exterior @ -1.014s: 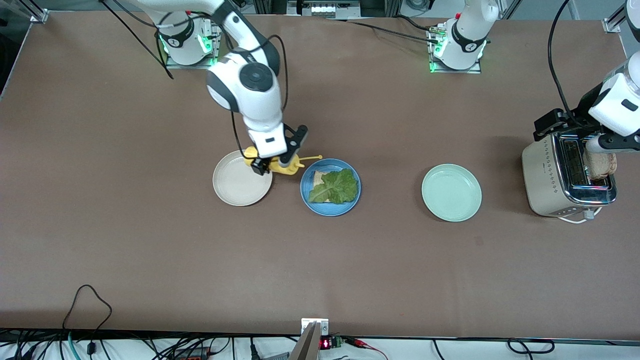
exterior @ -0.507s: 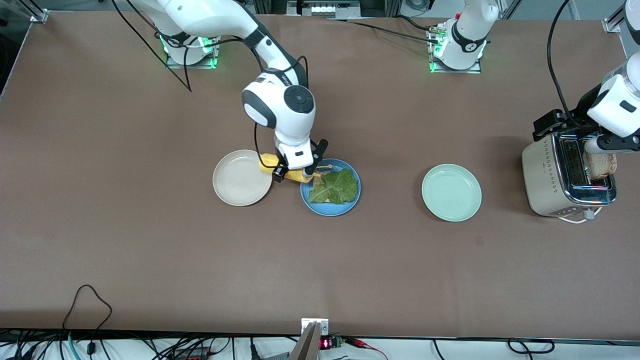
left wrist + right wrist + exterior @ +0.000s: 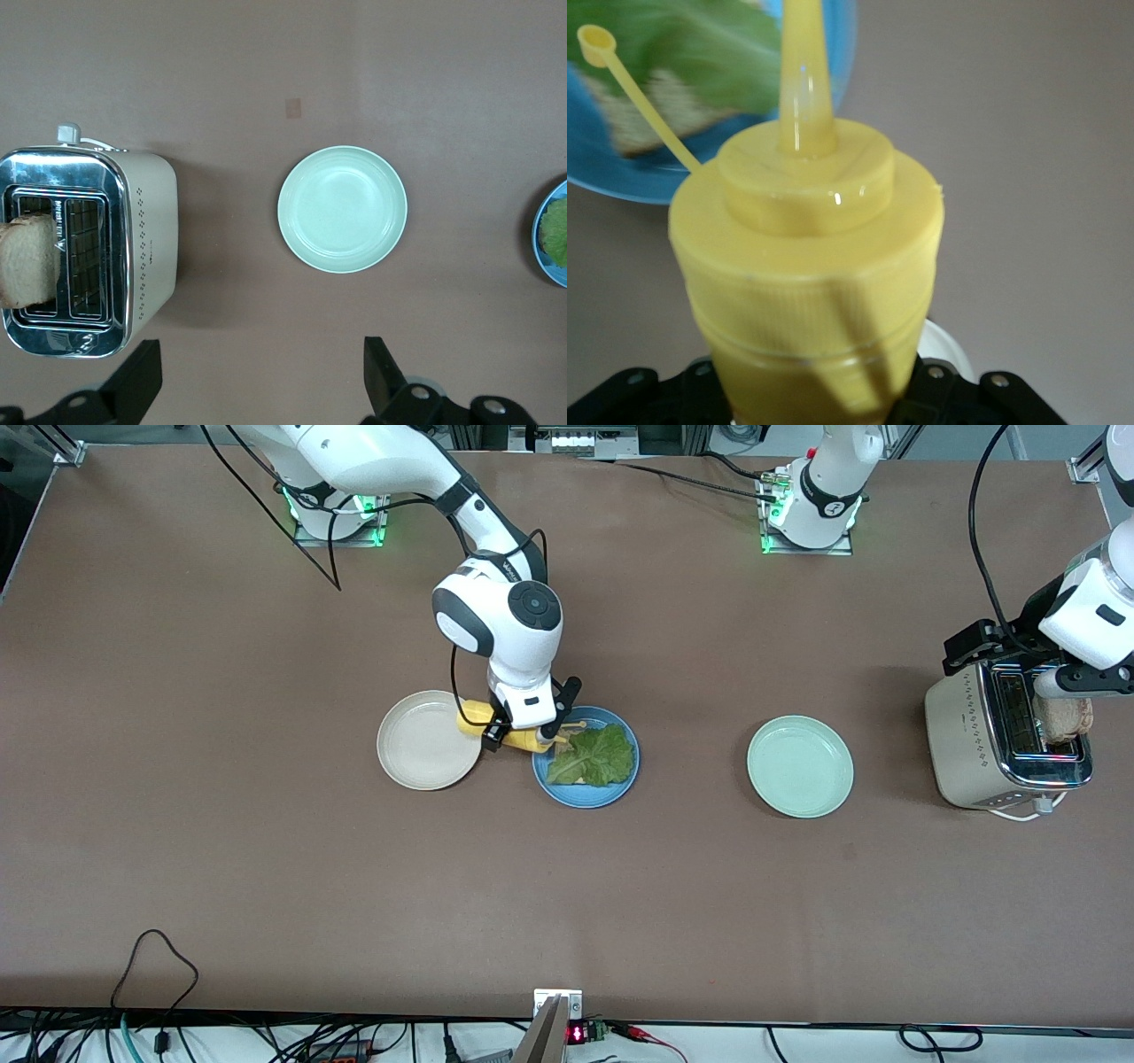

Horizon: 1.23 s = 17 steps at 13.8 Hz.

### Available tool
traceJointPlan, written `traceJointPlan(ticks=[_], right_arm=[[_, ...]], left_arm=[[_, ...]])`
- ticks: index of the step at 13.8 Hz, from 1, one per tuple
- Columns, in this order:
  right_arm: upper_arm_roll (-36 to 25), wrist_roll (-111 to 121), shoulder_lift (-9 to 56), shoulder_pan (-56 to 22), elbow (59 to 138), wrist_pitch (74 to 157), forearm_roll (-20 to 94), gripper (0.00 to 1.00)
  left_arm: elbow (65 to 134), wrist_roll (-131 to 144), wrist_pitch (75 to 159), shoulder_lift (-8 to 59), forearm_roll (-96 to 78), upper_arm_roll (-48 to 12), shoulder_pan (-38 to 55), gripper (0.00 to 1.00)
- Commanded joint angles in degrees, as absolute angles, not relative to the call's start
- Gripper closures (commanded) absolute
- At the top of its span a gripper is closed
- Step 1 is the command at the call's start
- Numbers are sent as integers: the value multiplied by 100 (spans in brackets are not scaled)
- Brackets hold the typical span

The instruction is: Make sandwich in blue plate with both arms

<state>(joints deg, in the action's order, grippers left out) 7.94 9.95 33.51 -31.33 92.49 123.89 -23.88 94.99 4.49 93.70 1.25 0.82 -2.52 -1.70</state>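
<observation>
Blue plate [image 3: 586, 792] sits mid-tabletop [image 3: 266, 850], holding one toast slice [image 3: 562, 742] with a lettuce leaf [image 3: 595, 757] on top; the slice is mostly covered.

Right hand [image 3: 521, 734] is clenched on a yellow squeeze bottle [image 3: 496, 726], tipped on its side over the plate's rim at the right arm's end, nozzle [image 3: 804, 80] pointing at the lettuce. Bottle cap [image 3: 594, 39] hangs open on its tether. In the right wrist view the bottle fills the middle of the picture, and the hand's fingers show on both sides of it.

Cream plate [image 3: 429, 740] lies just beside the blue one, toward the right arm's end, partly under the bottle's base. Mint plate [image 3: 800, 766] sits apart toward the left arm's end.

Toaster [image 3: 992, 742] stands near the left arm's end of the tabletop, with a second slice [image 3: 1063, 716] sticking up from a slot. Left hand [image 3: 257, 381] is up over the tabletop beside the toaster, fingers spread, grasping nothing.
</observation>
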Motion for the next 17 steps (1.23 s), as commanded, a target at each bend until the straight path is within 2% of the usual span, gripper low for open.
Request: traceJointPlan(ticks=[1,5,8,11,13,17], right_arm=[[1264,1474,2421,-2289,9771,12199,-2077,100],[1301,3686,1356,-1075,10562,12199,-663,100],[1310,5348,819,-249,11064,12199,357,100],[1440,6867,590,533,11398,12199,1209,100],[1765,8133,536,1437,11758,12208,2035,100],[1916,10454,737,2564,12102,12156,3082,100]], left_arm=[[9484,169,9422,114,0,-159,-428,0],[9238,-912,9483,614,44,-158,-1264,0],[9229,-1675,9658,1053,149,-149,-1818,0],[9229,-2669,10062,1458,272,-149,-2309,0],[9237,-3267,10239,1713,272,-149,-2565,0],[9308,-3322,10213,1977,281,-149,-2654,0]])
